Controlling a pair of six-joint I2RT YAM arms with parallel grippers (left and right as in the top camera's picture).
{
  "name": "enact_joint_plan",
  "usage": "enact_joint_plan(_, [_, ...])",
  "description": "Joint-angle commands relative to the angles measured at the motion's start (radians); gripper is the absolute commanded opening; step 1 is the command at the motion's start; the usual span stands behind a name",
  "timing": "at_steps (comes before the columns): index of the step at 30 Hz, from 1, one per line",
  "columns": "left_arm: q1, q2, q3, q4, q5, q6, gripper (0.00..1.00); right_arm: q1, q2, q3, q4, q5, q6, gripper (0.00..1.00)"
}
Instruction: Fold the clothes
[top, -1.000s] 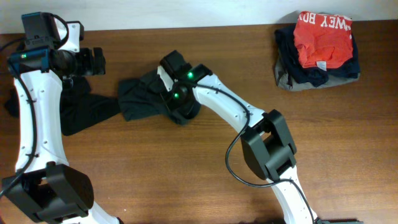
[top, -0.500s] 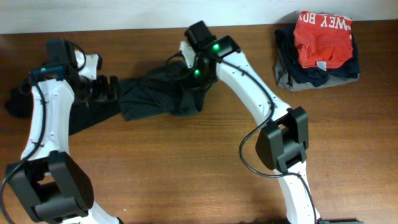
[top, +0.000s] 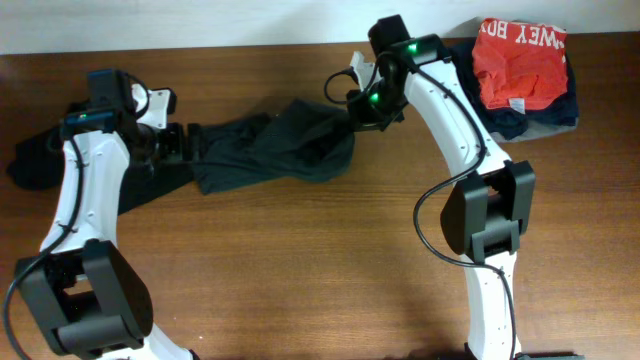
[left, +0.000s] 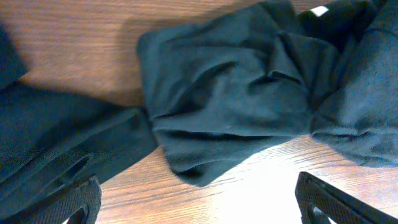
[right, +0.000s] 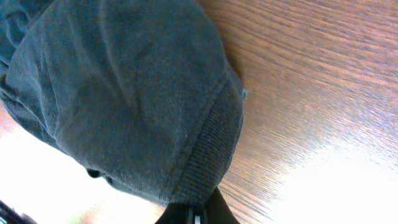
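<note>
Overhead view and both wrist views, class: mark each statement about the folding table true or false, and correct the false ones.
1. The right pincer grips the hem of the dark T-shirt. True.
2. The left pincer is shut on that shirt. False: its fingers stand wide apart, open.
3. An orange garment with white lettering tops the pile at the far right corner. True.
4. The dark T-shirt lies flat and neatly folded. False: it is crumpled and drawn out between the two arms.
</note>
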Motion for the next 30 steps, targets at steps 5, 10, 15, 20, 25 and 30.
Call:
enact_joint_plan(5, [-0.06, 0.005, 0.002, 0.022, 0.023, -0.009, 0.99, -0.093, -0.066, 0.031, -0.039, -0.024, -0.06, 0.04])
enact_joint_plan(10, [-0.074, 0.007, 0.002, 0.032, 0.023, -0.009, 0.99, -0.149, -0.11, 0.032, -0.038, -0.008, -0.073, 0.04])
enact_joint_plan(15, [-0.074, 0.007, 0.002, 0.034, 0.023, -0.009, 0.99, -0.206, -0.152, 0.032, -0.038, -0.012, -0.087, 0.04])
enact_joint_plan(20, [-0.074, 0.007, 0.001, 0.047, 0.023, -0.009, 0.99, -0.18, -0.19, 0.032, -0.026, -0.016, -0.094, 0.04])
enact_joint_plan(25, [-0.076, 0.016, 0.001, 0.057, 0.024, -0.009, 0.99, -0.051, -0.188, 0.034, 0.011, -0.009, -0.093, 0.04])
enact_joint_plan(30, [-0.093, 0.039, 0.001, 0.058, 0.024, -0.009, 0.99, 0.127, -0.136, 0.034, 0.092, 0.061, -0.062, 0.04])
